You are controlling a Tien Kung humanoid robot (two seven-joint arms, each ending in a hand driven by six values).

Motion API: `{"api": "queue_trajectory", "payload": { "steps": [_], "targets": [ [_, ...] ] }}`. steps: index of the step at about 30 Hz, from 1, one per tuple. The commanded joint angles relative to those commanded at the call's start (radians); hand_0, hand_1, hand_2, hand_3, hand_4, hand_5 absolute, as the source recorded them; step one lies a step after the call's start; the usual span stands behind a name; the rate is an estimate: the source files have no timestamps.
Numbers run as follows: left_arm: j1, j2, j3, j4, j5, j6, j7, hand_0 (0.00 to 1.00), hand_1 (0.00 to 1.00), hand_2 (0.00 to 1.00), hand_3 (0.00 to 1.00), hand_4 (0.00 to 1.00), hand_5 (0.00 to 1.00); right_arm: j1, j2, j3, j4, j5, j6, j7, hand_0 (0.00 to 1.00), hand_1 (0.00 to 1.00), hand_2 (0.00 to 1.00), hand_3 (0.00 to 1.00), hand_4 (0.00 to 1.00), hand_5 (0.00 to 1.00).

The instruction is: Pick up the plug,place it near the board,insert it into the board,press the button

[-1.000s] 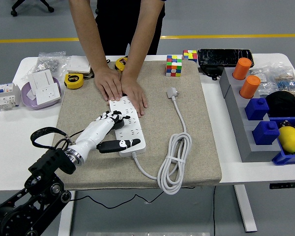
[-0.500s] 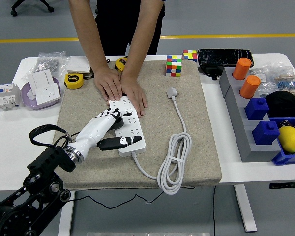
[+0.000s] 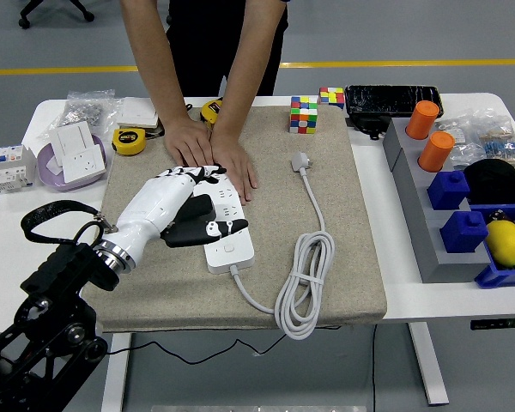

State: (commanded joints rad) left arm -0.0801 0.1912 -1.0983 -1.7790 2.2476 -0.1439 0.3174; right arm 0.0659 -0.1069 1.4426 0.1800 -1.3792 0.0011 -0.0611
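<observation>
**benchwatcher:** ok, what's your hand doing over that strip? Looks sketchy from here.

**tk_lefty:** My left hand (image 3: 184, 210), white shell with black fingers, hovers over the far half and middle of the long white multi-socket power strip (image 3: 226, 225) on the beige fabric mat (image 3: 343, 257). Fingers are loosely curled and I can't tell whether they're holding anything; the thumb lies across the strip's middle. The dark lump under my palm is a black plug. Right arm isn't in the shot at all.

**benchwatcher:** so where's the plug then?

**tk_lefty:** Black one's under my palm, held or not I can't tell; the other I see is the small white plug (image 3: 301, 160) at the end of the strip's own white cable (image 3: 305, 279), lying on the mat well right of the strip, with the slack coiled near the front edge.

**benchwatcher:** and the person?

**tk_lefty:** Standing at the far side with both hands (image 3: 210, 150) flat on the far end of the strip, pinning it. My fingertips are just beside theirs, so my guess is the biggest risk is pressing down or sweeping forward and catching their fingers.

**benchwatcher:** anything else?

**tk_lefty:** My own hand hides some of the sockets, so I could easily push on the wrong spot. A sideways press might also skid the near end, since only the far end is held. And if I go for that plug, the coil could drag and tug the strip.
</observation>
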Motion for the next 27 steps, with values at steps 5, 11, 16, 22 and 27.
{"api": "queue_trajectory", "payload": {
  "steps": [5,11,16,22,27],
  "targets": [
    [0.008,0.015,-0.006,0.000,0.013,-0.153,0.134,0.256,0.115,0.216,0.887,0.653,0.224,0.000,0.000,0.000,0.000,0.001,0.000,0.000,0.868,0.776,0.763,0.797,0.998,0.868],
    [0.003,0.027,0.011,0.000,0.003,-0.279,0.200,0.208,0.067,0.186,0.896,0.489,0.028,0.002,-0.001,-0.005,0.000,0.006,-0.001,0.002,0.868,0.776,0.763,0.797,0.998,0.867],
    [-0.002,0.026,0.034,0.000,-0.004,-0.285,0.197,0.208,0.067,0.186,0.896,0.489,0.028,0.001,0.000,-0.005,0.000,0.005,-0.001,0.001,0.868,0.776,0.763,0.797,0.998,0.867],
    [-0.017,0.026,0.079,0.000,-0.020,-0.270,0.183,0.200,0.057,0.180,0.900,0.495,0.002,0.001,-0.001,0.000,0.000,-0.003,0.000,-0.001,0.868,0.776,0.763,0.797,0.998,0.866],
    [-0.034,0.023,0.127,0.000,-0.031,-0.260,0.175,0.195,0.054,0.179,0.898,0.500,0.002,0.003,-0.002,-0.010,0.000,0.004,-0.001,0.001,0.868,0.776,0.763,0.797,0.998,0.866]
  ]
}}
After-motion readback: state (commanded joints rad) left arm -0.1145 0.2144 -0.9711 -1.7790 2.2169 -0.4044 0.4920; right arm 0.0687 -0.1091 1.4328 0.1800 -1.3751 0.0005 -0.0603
